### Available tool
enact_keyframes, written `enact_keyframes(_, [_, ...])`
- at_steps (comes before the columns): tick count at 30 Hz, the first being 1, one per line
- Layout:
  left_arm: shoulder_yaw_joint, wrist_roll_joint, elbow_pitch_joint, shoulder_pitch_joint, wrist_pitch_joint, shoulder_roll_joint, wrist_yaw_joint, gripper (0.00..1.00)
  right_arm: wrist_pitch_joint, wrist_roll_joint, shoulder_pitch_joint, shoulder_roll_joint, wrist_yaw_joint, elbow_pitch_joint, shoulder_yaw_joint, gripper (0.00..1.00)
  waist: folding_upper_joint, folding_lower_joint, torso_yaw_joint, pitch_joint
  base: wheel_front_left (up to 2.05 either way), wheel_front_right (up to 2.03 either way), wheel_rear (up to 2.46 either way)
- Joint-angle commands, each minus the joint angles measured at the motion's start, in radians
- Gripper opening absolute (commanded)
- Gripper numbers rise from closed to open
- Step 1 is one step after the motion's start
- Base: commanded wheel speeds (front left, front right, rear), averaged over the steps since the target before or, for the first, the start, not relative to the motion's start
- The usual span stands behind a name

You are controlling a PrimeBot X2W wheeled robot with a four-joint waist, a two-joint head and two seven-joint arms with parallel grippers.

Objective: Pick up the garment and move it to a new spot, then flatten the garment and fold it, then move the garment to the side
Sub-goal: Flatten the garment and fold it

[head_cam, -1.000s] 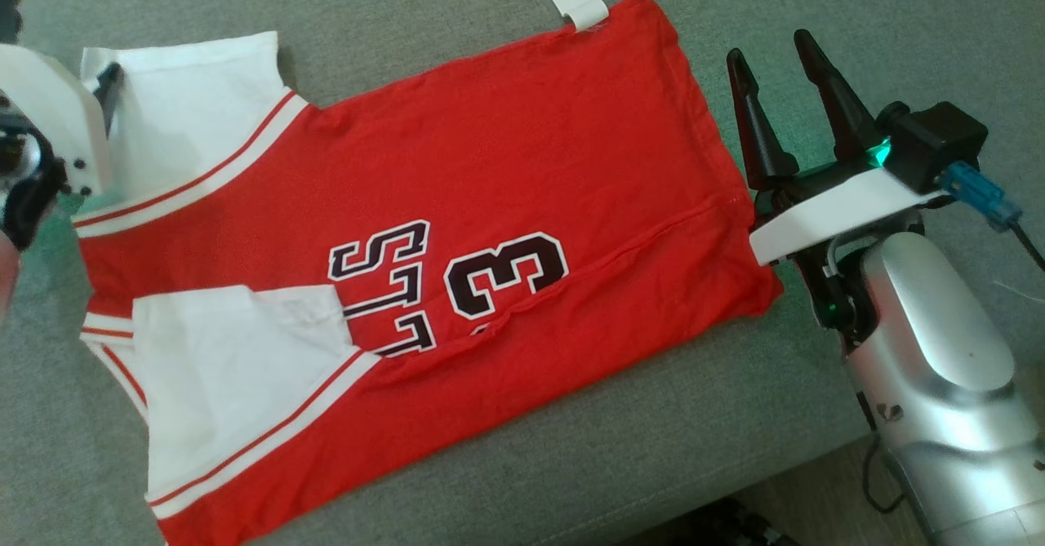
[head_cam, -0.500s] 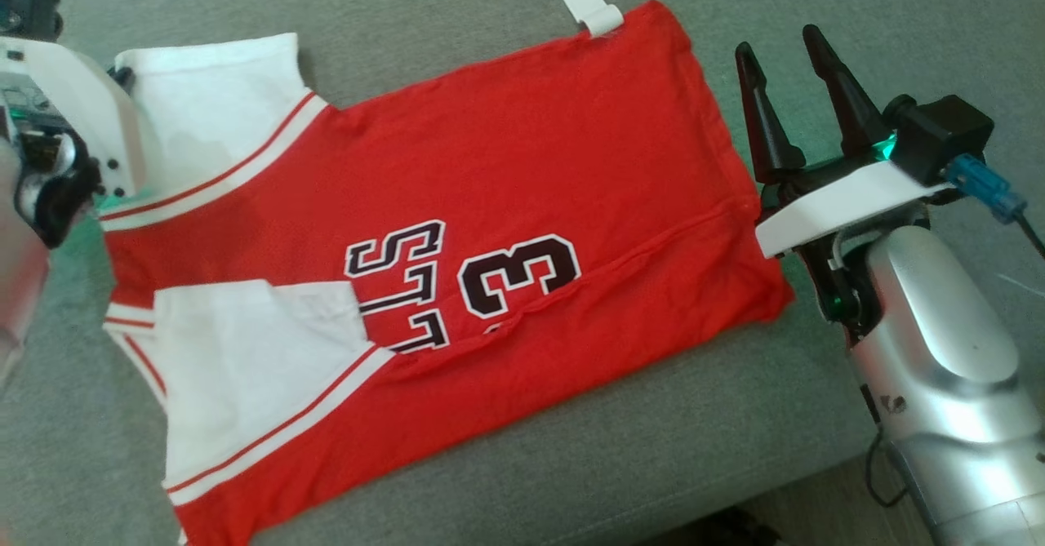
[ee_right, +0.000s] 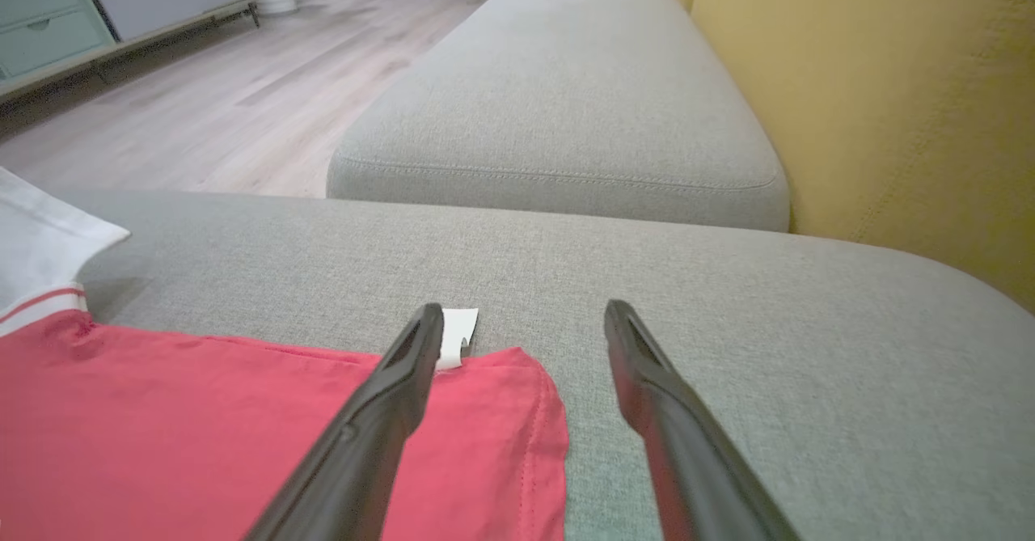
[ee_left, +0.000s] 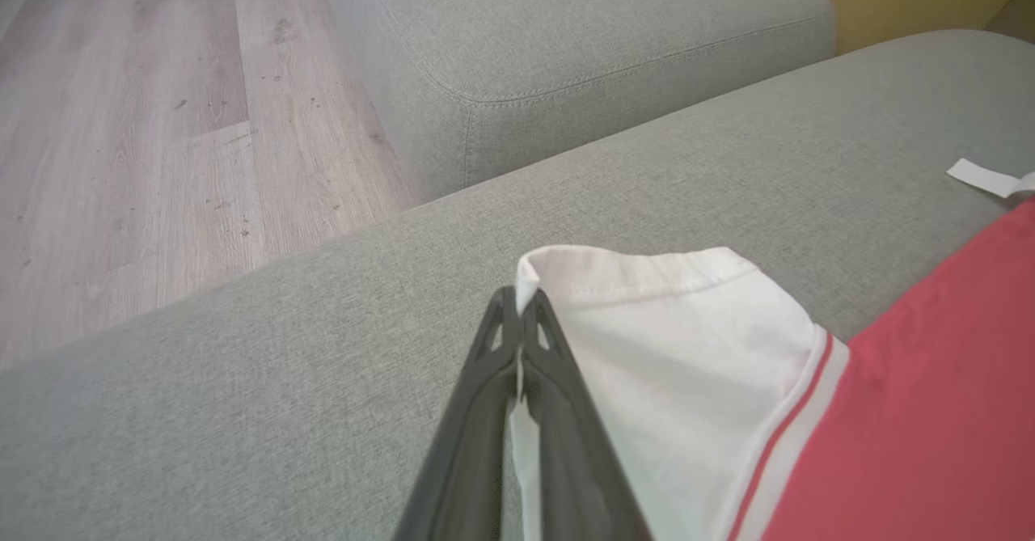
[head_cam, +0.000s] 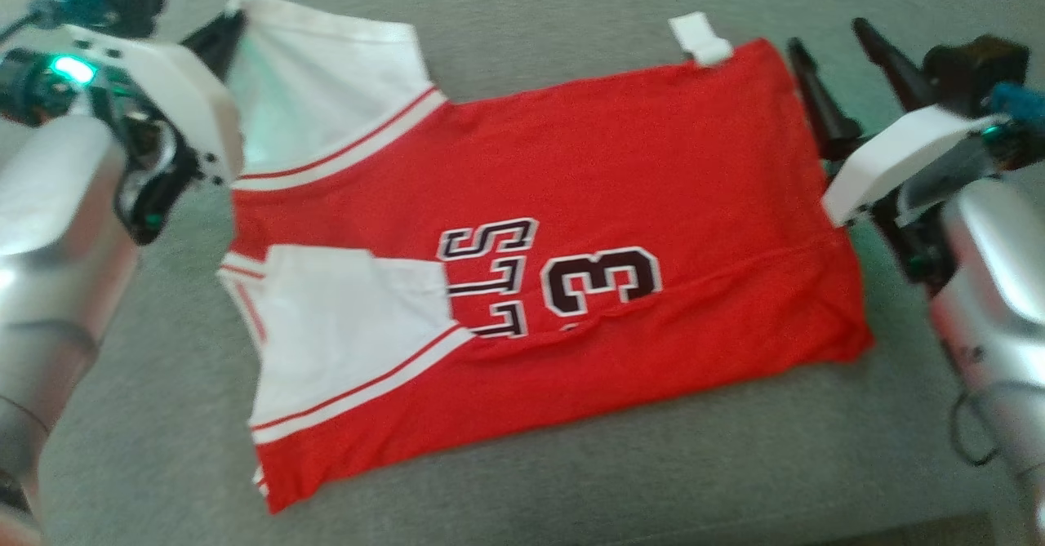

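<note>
The garment is a red jersey with white sleeves and dark lettering, spread on the grey sofa seat. My left gripper is at its upper left, shut on the corner of the far white sleeve. In the left wrist view the two fingers pinch the sleeve's hem. My right gripper hovers open beside the jersey's right hem. In the right wrist view its fingers straddle the red hem corner, near a white tag, holding nothing.
A second grey cushion lies beyond the seat. A yellow backrest rises on one side. Wooden floor and a pale cabinet lie past the sofa edge.
The left gripper has closed on the far sleeve's corner and raised it slightly. The head camera has shifted, so the whole picture sits further right. The right gripper stays open.
</note>
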Motion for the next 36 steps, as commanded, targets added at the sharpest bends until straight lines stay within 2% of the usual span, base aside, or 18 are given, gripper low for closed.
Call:
enact_keyframes(1, [0.021, 0.005, -0.034, -0.033, -0.015, 0.034, 0.002, 0.00, 0.016, 0.022, -0.026, -0.032, 0.007, -0.006, 0.021, 1.00, 0.0000, 0.0001, 0.048, -0.006, 0.00, 0.00, 0.00])
enact_keyframes(6, [-0.024, 0.000, -0.102, -0.038, -0.040, 0.030, 0.002, 0.00, 0.092, 0.040, -0.110, -0.124, 0.007, 0.101, 0.124, 1.00, 0.0000, 0.0001, 0.103, 0.015, 0.00, 0.00, 0.00])
enact_keyframes(10, [-0.056, -0.010, -0.135, -0.039, -0.055, 0.028, 0.002, 0.00, 0.138, 0.063, -0.169, -0.164, 0.007, 0.176, 0.207, 1.00, 0.0000, 0.0001, 0.127, 0.032, 0.00, 0.00, 0.00])
enact_keyframes(17, [-0.092, -0.027, -0.152, -0.051, -0.070, 0.027, 0.002, 0.00, 0.214, 0.130, -0.237, -0.197, 0.007, 0.255, 0.354, 1.00, 0.0000, 0.0001, 0.142, 0.052, 0.00, 0.00, 0.00])
enact_keyframes(32, [-0.144, -0.063, -0.128, -0.082, -0.094, 0.021, 0.002, 0.00, 0.245, 0.226, -0.302, -0.241, 0.007, 0.325, 0.602, 1.00, 0.0000, 0.0001, 0.156, 0.077, 0.00, 0.00, 0.00])
enact_keyframes(33, [-0.148, -0.066, -0.125, -0.084, -0.096, 0.021, 0.002, 0.00, 0.244, 0.237, -0.304, -0.243, 0.007, 0.326, 0.615, 0.31, 0.0000, 0.0001, 0.156, 0.077, 0.00, 0.00, 0.00])
enact_keyframes(34, [-0.151, -0.069, -0.122, -0.085, -0.099, 0.021, 0.002, 0.00, 0.242, 0.250, -0.306, -0.244, 0.007, 0.325, 0.627, 0.00, 0.0000, 0.0001, 0.155, 0.077, 0.00, 0.00, 0.00])
enact_keyframes(36, [-0.157, -0.074, -0.114, -0.086, -0.104, 0.023, 0.002, 0.00, 0.227, 0.274, -0.312, -0.249, 0.007, 0.323, 0.646, 0.00, 0.0000, 0.0001, 0.152, 0.075, 0.00, 0.00, 0.00])
